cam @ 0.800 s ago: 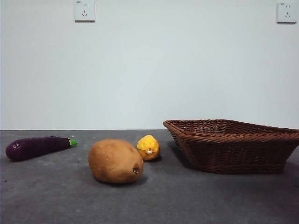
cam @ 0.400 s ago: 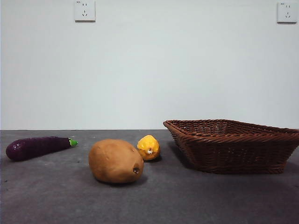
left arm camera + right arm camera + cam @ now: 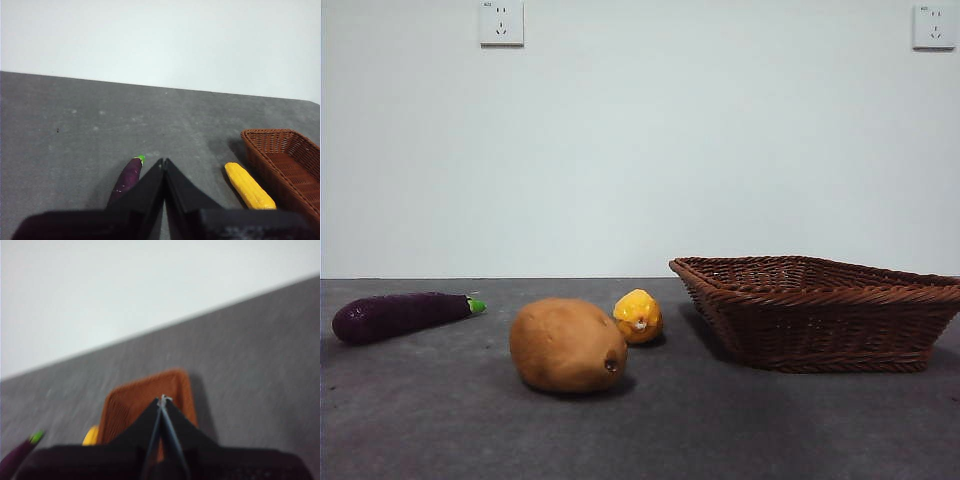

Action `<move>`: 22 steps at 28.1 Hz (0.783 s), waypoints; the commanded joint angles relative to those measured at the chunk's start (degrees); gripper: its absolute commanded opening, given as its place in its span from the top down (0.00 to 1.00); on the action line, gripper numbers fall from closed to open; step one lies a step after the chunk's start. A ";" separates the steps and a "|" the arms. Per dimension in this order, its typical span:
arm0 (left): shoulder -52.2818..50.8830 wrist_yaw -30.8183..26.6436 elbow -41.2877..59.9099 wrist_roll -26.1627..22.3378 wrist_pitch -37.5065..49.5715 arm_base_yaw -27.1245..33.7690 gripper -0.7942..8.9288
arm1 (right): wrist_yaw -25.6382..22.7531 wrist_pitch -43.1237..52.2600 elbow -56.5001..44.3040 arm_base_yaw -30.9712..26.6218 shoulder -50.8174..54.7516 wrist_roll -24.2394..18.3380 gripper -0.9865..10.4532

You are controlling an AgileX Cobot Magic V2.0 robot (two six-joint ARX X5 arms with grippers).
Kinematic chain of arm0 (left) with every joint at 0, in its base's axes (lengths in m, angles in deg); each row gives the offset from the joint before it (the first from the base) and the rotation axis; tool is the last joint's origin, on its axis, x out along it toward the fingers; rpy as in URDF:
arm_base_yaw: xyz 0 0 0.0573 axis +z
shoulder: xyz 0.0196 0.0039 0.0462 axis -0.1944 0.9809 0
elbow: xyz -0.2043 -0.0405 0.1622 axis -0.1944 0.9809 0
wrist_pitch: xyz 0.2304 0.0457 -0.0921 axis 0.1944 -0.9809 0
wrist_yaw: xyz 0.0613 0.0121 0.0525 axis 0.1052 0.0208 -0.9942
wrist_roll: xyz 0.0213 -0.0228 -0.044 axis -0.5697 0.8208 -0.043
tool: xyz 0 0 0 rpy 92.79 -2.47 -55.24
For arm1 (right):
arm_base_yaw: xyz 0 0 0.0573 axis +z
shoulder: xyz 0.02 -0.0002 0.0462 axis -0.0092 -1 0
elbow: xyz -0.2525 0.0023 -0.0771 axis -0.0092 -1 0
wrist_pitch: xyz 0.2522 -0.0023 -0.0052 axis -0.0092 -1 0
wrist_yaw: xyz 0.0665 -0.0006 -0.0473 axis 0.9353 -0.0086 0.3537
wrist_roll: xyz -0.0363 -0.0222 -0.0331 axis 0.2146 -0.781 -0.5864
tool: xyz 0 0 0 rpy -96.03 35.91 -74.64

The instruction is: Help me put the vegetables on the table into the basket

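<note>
You have a dark grey, mottled tabletop [image 3: 740, 430] carrying four things. Take the potato [image 3: 568, 345] as your landmark: the small yellow-orange vegetable [image 3: 638, 316] lies just behind it towards the basket [image 3: 820, 312], which sits well apart on that side, empty. The eggplant [image 3: 400, 315] lies well apart on the potato's other side, green stem pointing towards the potato

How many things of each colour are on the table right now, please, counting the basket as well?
Purple: 1, the eggplant
Tan-brown: 1, the potato
Yellow-orange: 1, the corn cob
Reddish-brown: 1, the woven basket
Total: 4 things on the table, 3 of them vegetables lying outside the basket.
</note>
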 commanded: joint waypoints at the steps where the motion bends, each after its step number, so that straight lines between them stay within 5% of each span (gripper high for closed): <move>1: 2.75 1.49 -1.70 0.74 0.00 -0.17 0.92 | 2.93 -7.52 6.82 0.04 -7.72 0.17 0.91; 10: 8.00 22.51 -2.56 3.30 -4.48 -0.17 0.92 | 3.43 -25.33 19.65 0.04 -25.05 0.17 0.91; 19: 16.87 26.51 -2.56 3.30 -13.25 -0.17 0.92 | 6.54 -26.69 20.59 0.04 -38.73 -9.05 0.89; 22: 20.28 29.33 -2.56 3.04 -15.87 -0.20 0.92 | 7.58 -26.38 21.16 0.07 -44.48 -12.41 0.60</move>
